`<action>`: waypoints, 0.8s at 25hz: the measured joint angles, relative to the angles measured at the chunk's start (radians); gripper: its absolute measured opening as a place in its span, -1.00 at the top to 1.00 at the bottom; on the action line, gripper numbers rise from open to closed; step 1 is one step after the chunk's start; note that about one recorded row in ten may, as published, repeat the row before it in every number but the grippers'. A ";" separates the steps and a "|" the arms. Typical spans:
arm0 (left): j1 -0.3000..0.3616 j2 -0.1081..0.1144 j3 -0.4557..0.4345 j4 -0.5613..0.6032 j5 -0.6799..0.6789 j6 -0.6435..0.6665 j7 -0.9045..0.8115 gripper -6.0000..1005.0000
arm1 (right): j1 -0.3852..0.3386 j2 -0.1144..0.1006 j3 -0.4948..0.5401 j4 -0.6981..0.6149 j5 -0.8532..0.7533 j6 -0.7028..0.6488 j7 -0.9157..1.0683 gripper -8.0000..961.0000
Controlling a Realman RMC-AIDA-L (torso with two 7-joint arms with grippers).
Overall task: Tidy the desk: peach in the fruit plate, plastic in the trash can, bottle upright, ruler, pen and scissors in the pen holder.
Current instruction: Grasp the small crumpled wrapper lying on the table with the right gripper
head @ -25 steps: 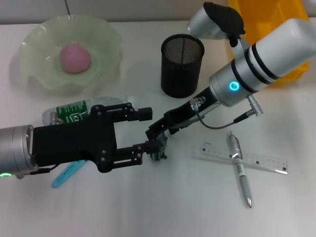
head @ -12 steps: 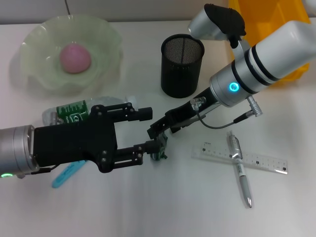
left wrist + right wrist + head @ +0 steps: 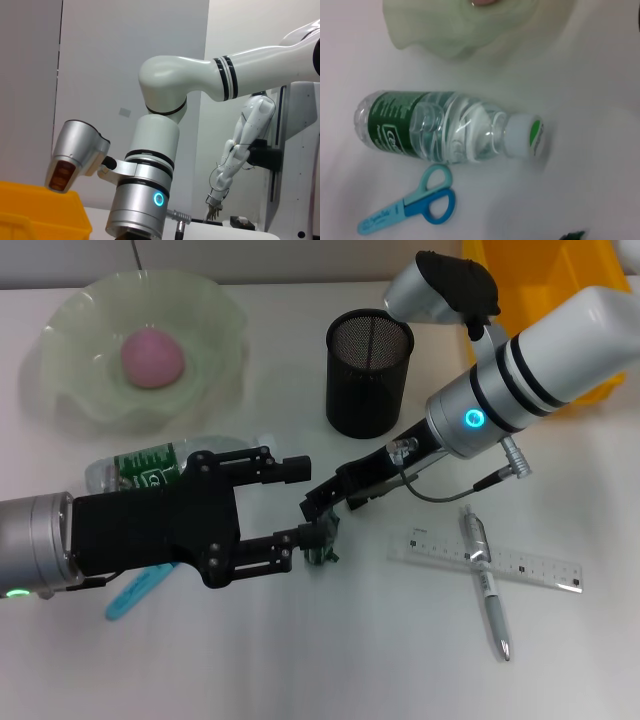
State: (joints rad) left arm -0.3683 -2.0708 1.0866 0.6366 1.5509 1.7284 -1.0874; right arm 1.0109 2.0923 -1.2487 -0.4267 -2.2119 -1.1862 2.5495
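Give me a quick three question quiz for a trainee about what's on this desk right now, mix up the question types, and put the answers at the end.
1. True or false: the clear plastic water bottle with the green label stands upright.
2. Which lies in the pale green wavy glass fruit plate? A) blue-handled scissors B) pink peach C) silver pen
3. Fill in: the silver pen lies across the clear plastic ______.

Key
1. False: it lies on its side, near the blue-handled scissors.
2. B: the pink peach is in the plate.
3. ruler: the clear plastic ruler is on the table, not in the black mesh pen holder.
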 joint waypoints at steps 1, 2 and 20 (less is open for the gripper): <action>0.000 0.000 0.000 0.000 0.000 0.000 0.000 -0.27 | 0.000 0.000 0.000 0.000 0.000 0.000 0.000 -0.57; 0.000 0.000 -0.001 0.000 0.000 0.000 0.000 -0.27 | 0.000 0.000 -0.001 0.001 0.000 0.002 0.000 -0.57; -0.010 0.000 -0.004 -0.001 -0.003 -0.015 0.001 -0.27 | 0.001 0.000 -0.091 0.006 0.076 0.028 0.000 -0.57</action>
State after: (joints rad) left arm -0.3781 -2.0708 1.0824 0.6358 1.5477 1.7139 -1.0862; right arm 1.0123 2.0923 -1.3401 -0.4203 -2.1355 -1.1580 2.5494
